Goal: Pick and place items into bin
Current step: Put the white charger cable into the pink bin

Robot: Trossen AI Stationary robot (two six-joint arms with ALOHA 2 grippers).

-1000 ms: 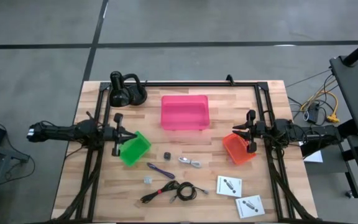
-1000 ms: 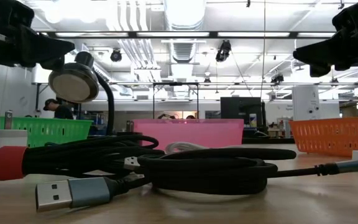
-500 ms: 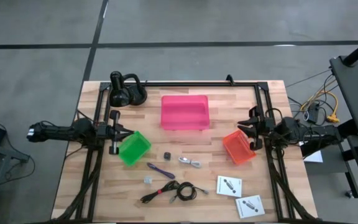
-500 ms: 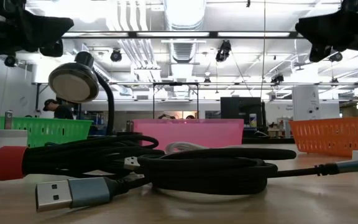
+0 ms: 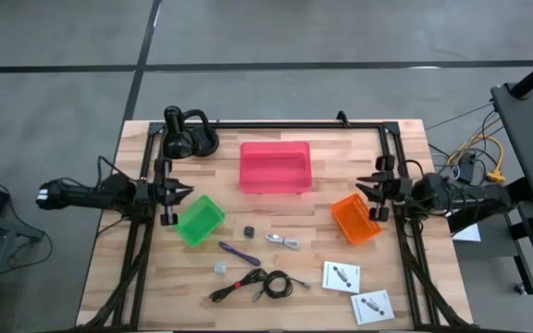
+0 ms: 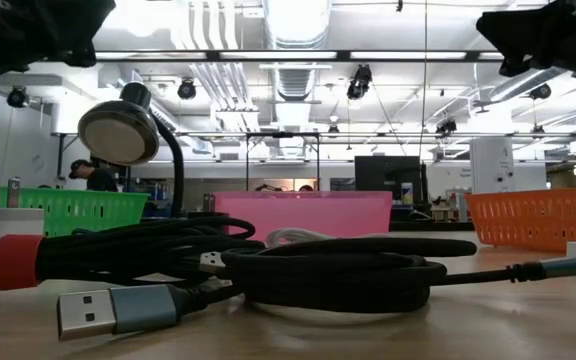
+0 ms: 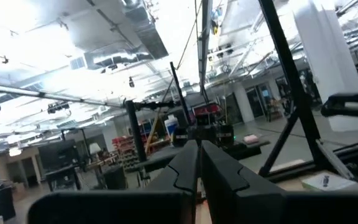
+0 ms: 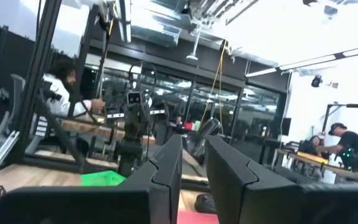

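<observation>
The loose items lie on the near half of the table: black coiled cable [image 5: 253, 285] [image 6: 268, 262], purple cable [image 5: 239, 252], short silvery cable [image 5: 285, 241], tiny dark cube [image 5: 248, 230], tiny clear piece [image 5: 219, 267] and two flat white packets [image 5: 340, 276] [image 5: 372, 305]. The pink bin [image 5: 275, 166] stands at the far middle. My left gripper [image 5: 179, 192] [image 7: 199, 171] hovers shut above the table's left side, beside the green bin [image 5: 200, 219]. My right gripper [image 5: 368, 191] [image 8: 194, 168] hovers on the right above the orange bin [image 5: 354, 219], with a narrow gap between its fingers. Neither touches anything.
A black gooseneck lamp [image 5: 185, 134] [image 6: 118, 130] stands at the far left corner. A black frame [image 5: 276, 124] runs along the table's far and side edges. People sit and stand in the room beyond the table [image 8: 64, 93].
Both arms have risen, leaving only their undersides at the top of the low view. The left gripper has drawn back a little toward the table's left edge, and the right gripper toward the right edge. No item has moved.
</observation>
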